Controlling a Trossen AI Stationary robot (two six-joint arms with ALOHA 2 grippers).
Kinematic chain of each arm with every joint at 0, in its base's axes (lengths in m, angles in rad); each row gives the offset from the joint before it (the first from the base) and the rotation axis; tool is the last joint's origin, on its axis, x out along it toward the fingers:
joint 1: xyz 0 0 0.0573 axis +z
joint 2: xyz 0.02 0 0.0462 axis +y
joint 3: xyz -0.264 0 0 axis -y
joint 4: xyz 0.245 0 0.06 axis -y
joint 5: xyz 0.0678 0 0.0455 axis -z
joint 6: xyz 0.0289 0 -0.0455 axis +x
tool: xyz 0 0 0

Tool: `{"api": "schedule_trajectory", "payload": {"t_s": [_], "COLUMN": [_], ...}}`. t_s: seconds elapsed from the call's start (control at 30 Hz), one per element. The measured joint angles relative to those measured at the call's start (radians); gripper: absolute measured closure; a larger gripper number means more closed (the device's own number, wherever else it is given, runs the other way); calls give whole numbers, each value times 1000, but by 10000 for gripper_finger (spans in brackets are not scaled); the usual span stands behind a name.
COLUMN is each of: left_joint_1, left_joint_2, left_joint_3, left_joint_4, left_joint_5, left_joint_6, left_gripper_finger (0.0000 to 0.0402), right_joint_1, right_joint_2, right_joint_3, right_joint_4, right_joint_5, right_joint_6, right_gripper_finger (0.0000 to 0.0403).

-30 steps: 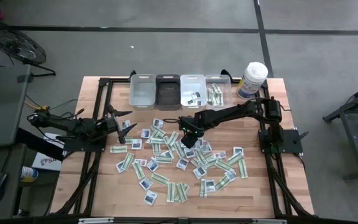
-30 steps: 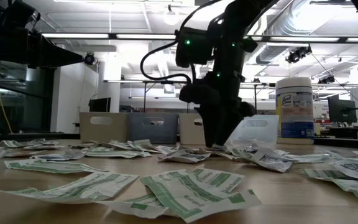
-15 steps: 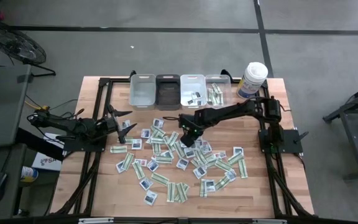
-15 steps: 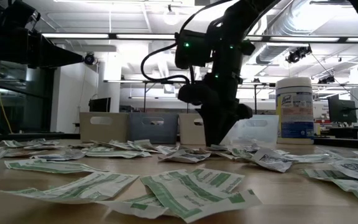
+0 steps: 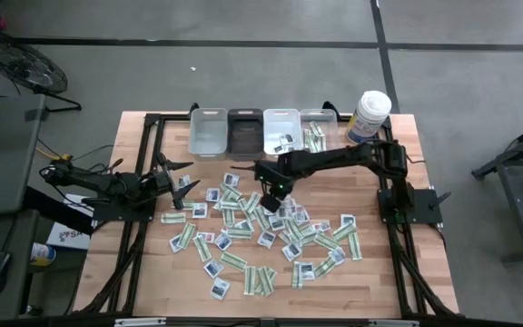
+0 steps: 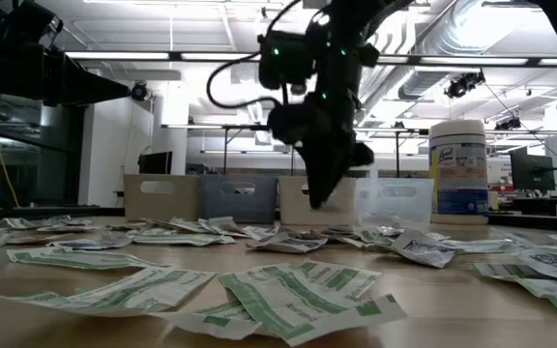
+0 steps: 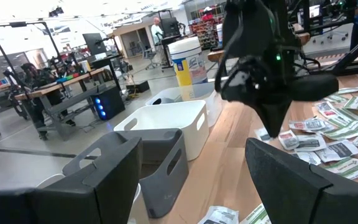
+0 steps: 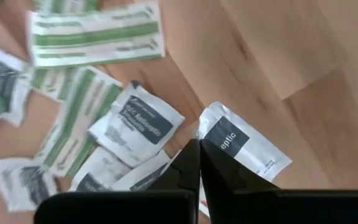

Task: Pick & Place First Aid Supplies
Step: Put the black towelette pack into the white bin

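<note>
The right end effector [image 5: 270, 202] hangs low over the far middle of the pale wooden surface [image 5: 375, 283], above the far edge of the scattered first aid supplies [image 5: 260, 238]: flat paper packets, some narrow with green and white stripes, some squarish and white with dark-blue print. Its two fingers are clenched together. In the right wrist view the tips meet at the edge of one squarish white packet with a dark-blue label [image 8: 244, 149], but I cannot tell whether that edge is actually caught between them. In the low view the tips are clear of the surface and no packet shows hanging from them.

The left end effector [image 5: 187, 178] waits at the left side, fingers spread wide and grasping nothing.

The four small rectangular plastic bins [image 5: 261, 132] stand in a row at the far edge, with the tall white round canister [image 5: 370, 116] to their right.

The main risk is an empty or corner-only pinch. Thin paper held by a sliver could slip out on the way to the bins. Neighbouring packets overlap closely here, so a second one might lift along and end up in the wrong bin.
</note>
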Motion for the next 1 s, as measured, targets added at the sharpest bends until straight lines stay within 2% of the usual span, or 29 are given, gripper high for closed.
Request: {"api": "schedule_trajectory", "payload": {"t_s": [0.2, 0.53, 0.8, 1.0], "left_joint_1": [0, 0, 0, 0], "left_joint_2": [0, 0, 0, 0], "left_joint_3": [0, 0, 0, 0], "left_joint_4": [0, 0, 0, 0], "left_joint_5": [0, 0, 0, 0], "left_joint_6": [0, 0, 0, 0], "left_gripper_finger": [121, 121, 121, 121], "right_joint_1": [-12, -139, -270, -318], "right_joint_2": [-2, -5, -7, -7], "right_joint_3": [136, 323, 318, 264], "right_joint_4": [-129, -325, -321, -265], "right_joint_5": [58, 94, 60, 75], "right_joint_6": [-132, -591, -1090, -1291], "right_gripper_finger": [402, 403, 403, 403]}}
